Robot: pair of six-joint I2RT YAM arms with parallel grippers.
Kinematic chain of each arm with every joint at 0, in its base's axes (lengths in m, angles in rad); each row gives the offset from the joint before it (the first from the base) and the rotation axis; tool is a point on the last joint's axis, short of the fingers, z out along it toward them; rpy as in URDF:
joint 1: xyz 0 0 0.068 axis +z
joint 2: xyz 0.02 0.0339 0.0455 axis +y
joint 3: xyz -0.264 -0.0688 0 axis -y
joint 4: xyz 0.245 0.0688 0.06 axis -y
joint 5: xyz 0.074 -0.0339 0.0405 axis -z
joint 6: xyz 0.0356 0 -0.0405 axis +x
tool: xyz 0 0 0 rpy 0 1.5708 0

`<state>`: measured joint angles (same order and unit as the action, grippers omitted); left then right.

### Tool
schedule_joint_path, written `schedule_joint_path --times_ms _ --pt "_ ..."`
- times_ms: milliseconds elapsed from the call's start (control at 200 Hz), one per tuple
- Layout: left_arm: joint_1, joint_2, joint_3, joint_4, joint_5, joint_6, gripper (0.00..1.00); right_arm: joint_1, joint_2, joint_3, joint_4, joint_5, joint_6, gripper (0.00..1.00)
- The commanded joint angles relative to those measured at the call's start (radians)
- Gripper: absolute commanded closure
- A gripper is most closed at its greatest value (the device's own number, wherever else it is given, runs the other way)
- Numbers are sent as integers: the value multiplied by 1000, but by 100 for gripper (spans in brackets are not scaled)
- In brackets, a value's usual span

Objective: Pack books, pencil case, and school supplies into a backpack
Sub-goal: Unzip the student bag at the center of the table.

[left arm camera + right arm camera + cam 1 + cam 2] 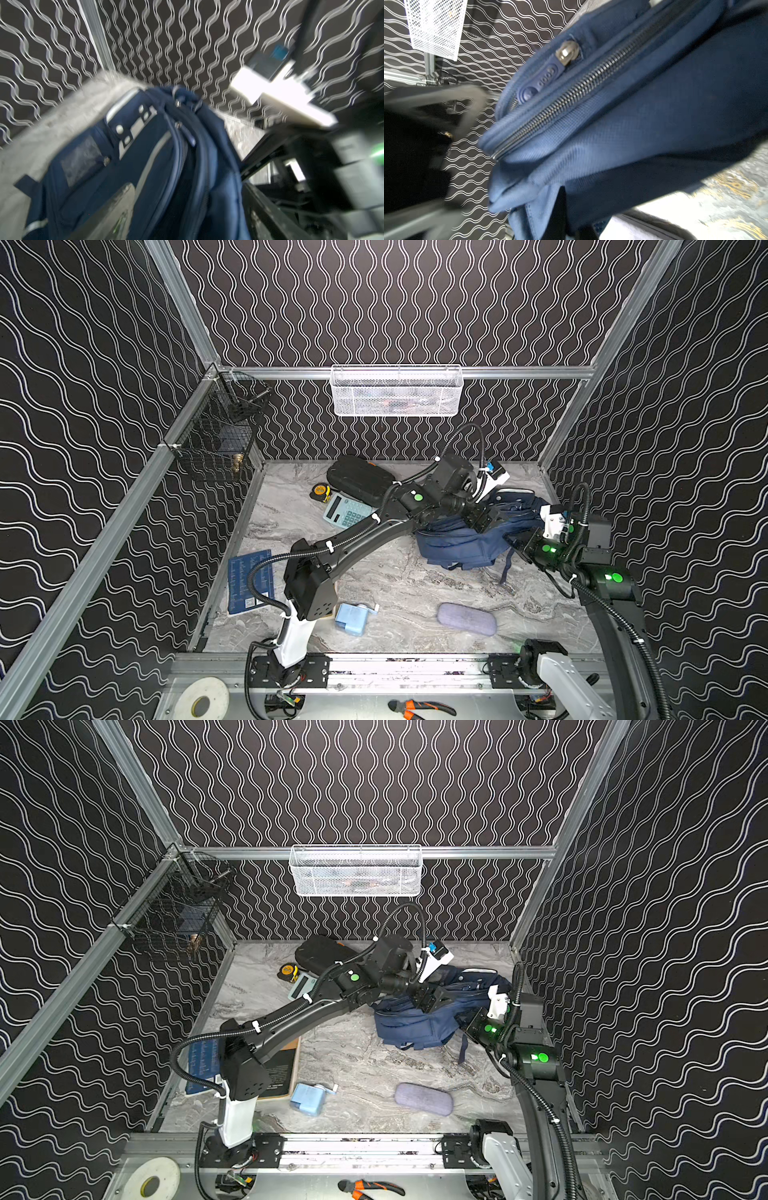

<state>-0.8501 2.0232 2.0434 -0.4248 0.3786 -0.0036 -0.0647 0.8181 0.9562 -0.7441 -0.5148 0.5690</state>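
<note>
The navy backpack [465,543] [411,1025] lies slumped at the back right. My left gripper [484,520] [187,199] is open over its top, and a fold of fabric runs between the spread fingers [118,207]. My right gripper [515,541] [571,224] is shut on the backpack's edge beside a zip [571,97]. The grey-lavender pencil case [467,618] lies front right. The light-blue sharpener [351,618] lies front centre. The mint calculator [347,510] is half under my left arm. A blue book [249,580] and a black book [278,1073] lie at the left.
A black ribbed hard case [359,479] and a yellow tape measure [320,491] sit at the back left. A white mesh basket [397,391] hangs on the back wall and a black wire basket [216,435] on the left wall. Pliers [419,707] lie below the front rail.
</note>
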Motion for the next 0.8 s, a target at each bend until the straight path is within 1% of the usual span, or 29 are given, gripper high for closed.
schedule_joint_path --times_ms 0,115,210,340,465,515,571,671,706,766,796 --pt "0 19 21 -83 42 17 20 1 -7 30 -14 -16 -58 100" --pt "-1 21 21 -83 92 -1 20 1 -5 35 -37 -5 -78 100" --pt "-4 25 42 -95 101 -18 21 0 -3 32 -49 -8 -84 100" --pt "-17 21 42 -98 117 -16 19 1 -9 24 -47 -11 -78 100" --pt "-30 9 16 -66 153 -28 17 1 -9 29 -57 -10 -78 100" --pt "-40 11 12 -70 141 -12 17 2 -11 30 -58 -10 -76 100" --pt "-55 23 21 -98 100 15 19 0 -13 31 -59 -10 -75 100" --pt "-77 51 56 -162 47 76 22 1 -20 29 -63 -4 -74 100" --pt "-81 54 57 -170 35 84 26 1 -20 26 -64 -4 -75 100" --pt "-81 49 46 -160 22 89 34 0 -18 23 -68 -2 -74 100" --pt "-81 43 39 -149 6 90 42 1 -19 20 -73 0 -73 100"
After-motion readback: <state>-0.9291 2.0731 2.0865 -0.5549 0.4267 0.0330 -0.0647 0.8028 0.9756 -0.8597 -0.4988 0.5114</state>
